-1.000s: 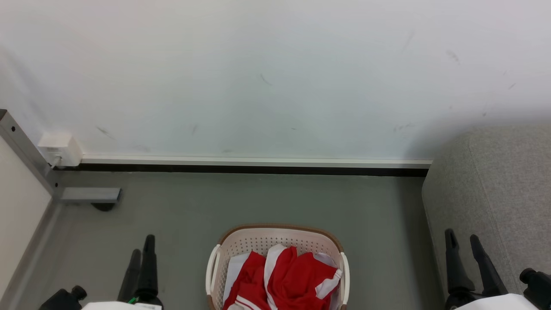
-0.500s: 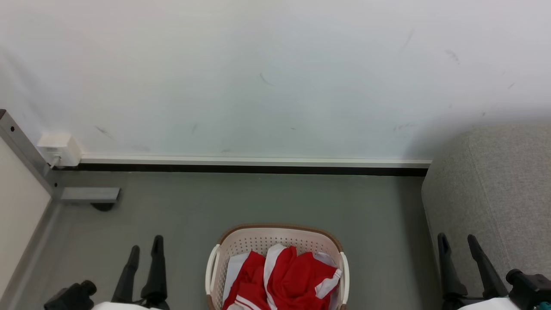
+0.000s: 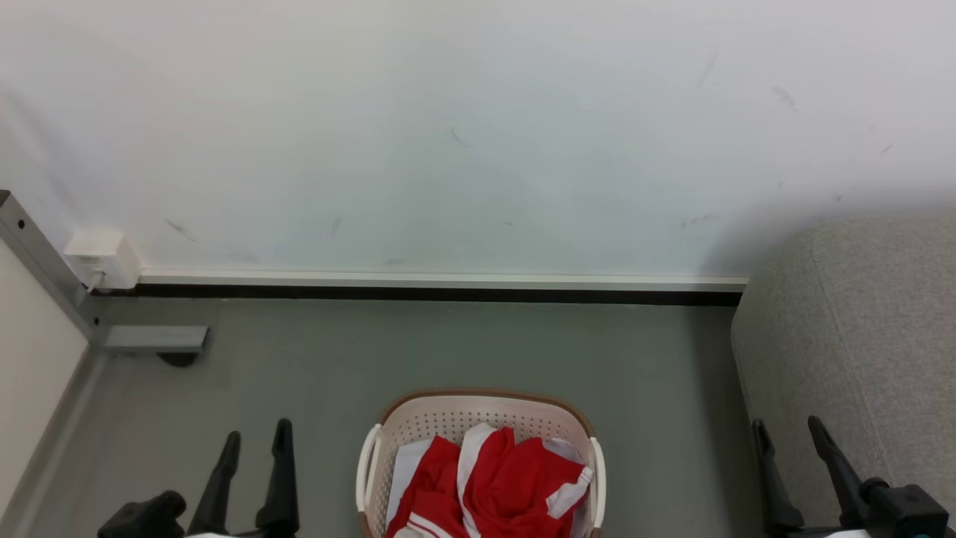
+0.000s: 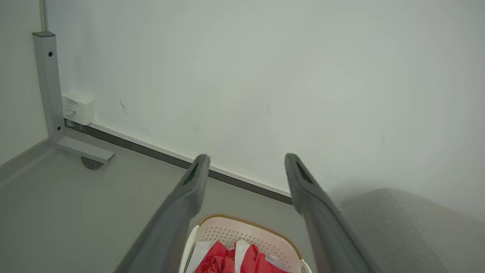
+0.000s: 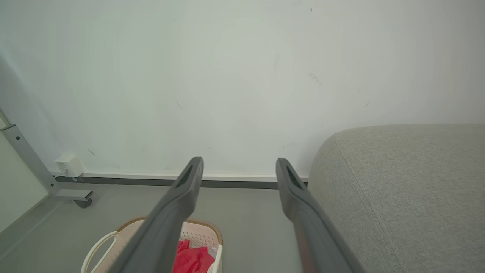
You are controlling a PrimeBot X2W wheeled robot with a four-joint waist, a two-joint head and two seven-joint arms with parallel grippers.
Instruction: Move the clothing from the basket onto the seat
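1. Clothing of bright red soft fabric with white trim (image 3: 489, 478): heaped in the cream-white perforated plastic basket with brown rim (image 3: 478, 394) on the grey floor (image 3: 373, 351).
2. Likely step: first reach. Left end effector (image 3: 258, 430) and right end effector (image 3: 786, 423) spread wide, empty, flanking the basket.
3. Next: dip in, pinch a fold, carry right to the large light grey upholstered seat (image 3: 859, 321).
4. In the way: the basket wall, and possibly white cloth beneath, hard to tell. White wall box (image 3: 101, 258) well apart.

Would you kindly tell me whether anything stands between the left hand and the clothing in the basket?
Nothing covers the clothing in the open-topped basket. The open left hand is beside the basket, so only its left wall and white handle stand between them; going over the rim looks clear.
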